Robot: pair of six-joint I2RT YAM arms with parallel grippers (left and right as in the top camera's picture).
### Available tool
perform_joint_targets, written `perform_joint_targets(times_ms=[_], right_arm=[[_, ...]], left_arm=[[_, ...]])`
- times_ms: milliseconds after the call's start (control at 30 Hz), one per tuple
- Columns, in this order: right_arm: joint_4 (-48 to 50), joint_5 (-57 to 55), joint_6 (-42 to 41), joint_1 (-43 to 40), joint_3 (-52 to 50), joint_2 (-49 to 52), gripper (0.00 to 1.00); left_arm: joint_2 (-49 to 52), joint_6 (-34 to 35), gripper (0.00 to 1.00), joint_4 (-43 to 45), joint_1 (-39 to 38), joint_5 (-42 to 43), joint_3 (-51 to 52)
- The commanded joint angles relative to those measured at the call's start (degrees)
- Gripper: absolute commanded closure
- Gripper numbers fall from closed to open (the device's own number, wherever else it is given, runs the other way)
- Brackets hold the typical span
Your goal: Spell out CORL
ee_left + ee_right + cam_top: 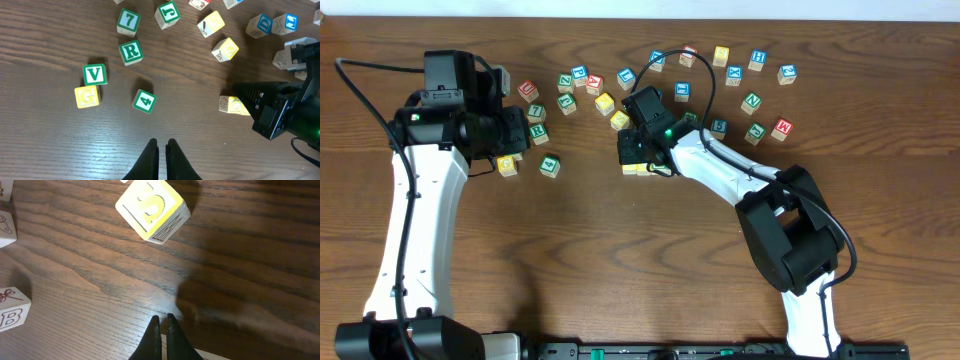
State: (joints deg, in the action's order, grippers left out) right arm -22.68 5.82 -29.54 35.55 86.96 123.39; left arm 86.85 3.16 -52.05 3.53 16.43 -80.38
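Note:
The green R cube (131, 51) lies among green-lettered cubes at the left, and in the overhead view the R cube (537, 131) sits just right of my left gripper (517, 128). That left gripper (162, 142) hangs shut and empty above bare wood, nearer than the 4 cube (144, 100). Two yellow-topped cubes (638, 168) sit side by side at mid-table. My right gripper (628, 153) is shut and empty right above them; a pale cube edge (200, 353) shows under the right gripper (163, 318). I can pick out the blue L cube.
Loose cubes lie around: 7 (128, 21), J (168, 13), V (94, 74), G (87, 96), a yellow S cube (152, 210) and a B cube (12, 314). Many more cubes (734, 74) are scattered along the table's far side. The right arm (280, 112) fills the right of the left wrist view.

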Motion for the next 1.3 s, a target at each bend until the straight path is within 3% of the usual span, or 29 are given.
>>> perform_joint_targets(times_ms=[0, 1267], right_arm=[[-0.2, 0.3, -0.6, 0.5, 0.7, 1.1, 0.99], [-1.1, 0.4, -0.7, 0.5, 0.7, 1.1, 0.99]], left_arm=[[0.1, 0.5, 0.92, 0.0, -0.1, 0.7, 0.4], [0.1, 0.5, 0.94, 0.0, -0.1, 0.7, 0.4]])
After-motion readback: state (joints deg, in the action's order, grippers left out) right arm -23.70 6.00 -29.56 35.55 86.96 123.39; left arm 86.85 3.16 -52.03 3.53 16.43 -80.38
